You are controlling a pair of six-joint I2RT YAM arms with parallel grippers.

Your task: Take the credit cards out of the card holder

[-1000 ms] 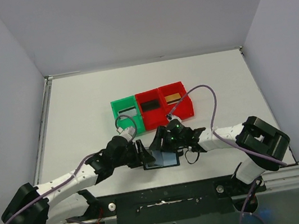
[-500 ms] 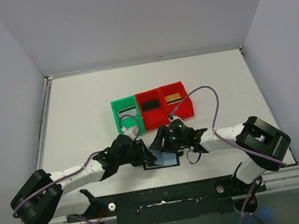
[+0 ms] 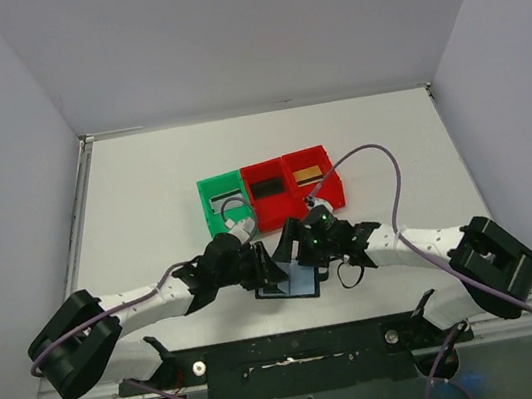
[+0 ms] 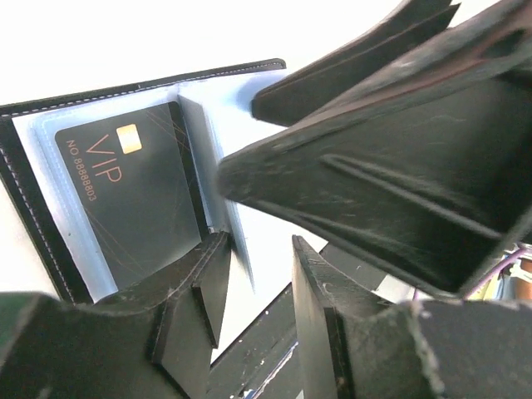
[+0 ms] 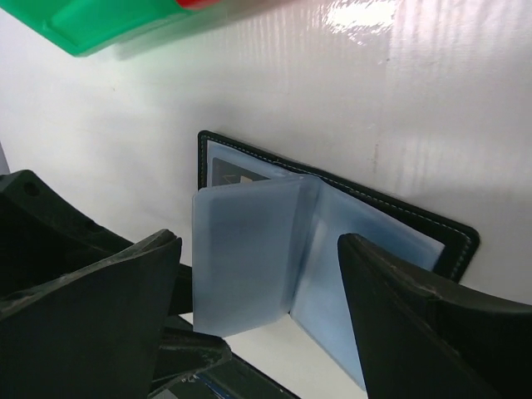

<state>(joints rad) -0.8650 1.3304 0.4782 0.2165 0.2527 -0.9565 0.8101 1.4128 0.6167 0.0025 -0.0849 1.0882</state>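
The black card holder (image 3: 290,285) lies open on the table between both grippers. In the left wrist view a dark credit card (image 4: 137,199) marked VIP sits in the card holder's (image 4: 33,216) left pocket. One blue-grey sleeve leaf (image 5: 245,253) stands upright from the fold. My right gripper (image 5: 258,241) is open wide, one finger on each side of that leaf. My left gripper (image 4: 258,278) is open at the holder's near edge, the leaf's thin edge (image 4: 241,245) standing in its gap. A black card (image 3: 266,187) and a gold card (image 3: 308,172) lie in the red bins.
A green bin (image 3: 223,204) and two red bins (image 3: 271,209) (image 3: 330,189) stand in a row just behind the holder. The green bin's corner (image 5: 100,25) shows in the right wrist view. The black rail (image 3: 290,348) runs along the table's near edge.
My left gripper has moved right, onto the holder's left side. The right gripper's jaws have spread wider. A blue sleeve leaf now stands up from the holder.
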